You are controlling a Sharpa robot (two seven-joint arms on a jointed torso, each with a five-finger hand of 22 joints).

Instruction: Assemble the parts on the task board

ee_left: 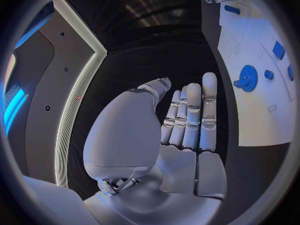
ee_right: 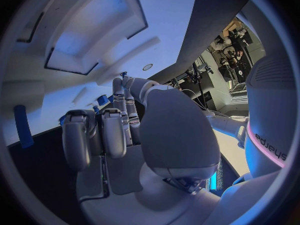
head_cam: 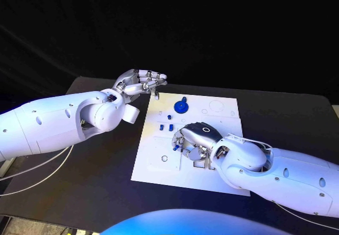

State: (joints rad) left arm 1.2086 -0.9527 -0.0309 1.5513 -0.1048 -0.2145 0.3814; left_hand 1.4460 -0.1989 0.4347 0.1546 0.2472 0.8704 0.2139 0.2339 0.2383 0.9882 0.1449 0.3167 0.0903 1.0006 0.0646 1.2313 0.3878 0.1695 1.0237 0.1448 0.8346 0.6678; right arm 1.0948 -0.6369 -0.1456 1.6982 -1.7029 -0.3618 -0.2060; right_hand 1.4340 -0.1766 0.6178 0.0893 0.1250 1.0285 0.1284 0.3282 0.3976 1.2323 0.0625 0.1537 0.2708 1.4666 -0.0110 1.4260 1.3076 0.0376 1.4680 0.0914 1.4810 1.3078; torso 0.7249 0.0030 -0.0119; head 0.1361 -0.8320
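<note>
Head view: I see the task board [head_cam: 159, 166] lying mid-table. My right hand [head_cam: 196, 139] rests on it, fingers curled down; whether it holds anything, I cannot tell. My left hand [head_cam: 141, 81] hovers beyond the board's far-left corner, fingers extended together, empty. Blue gear [head_cam: 181, 106] sits near the far edge.

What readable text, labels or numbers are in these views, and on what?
"sharpa": mirrored or upside-down lettering by a pink band on the white body part at the rim of the right wrist view; reading uncertain.
task board: no legible print; only cut-outs and blue parts.
left hand, right hand: no readable markings.
</note>
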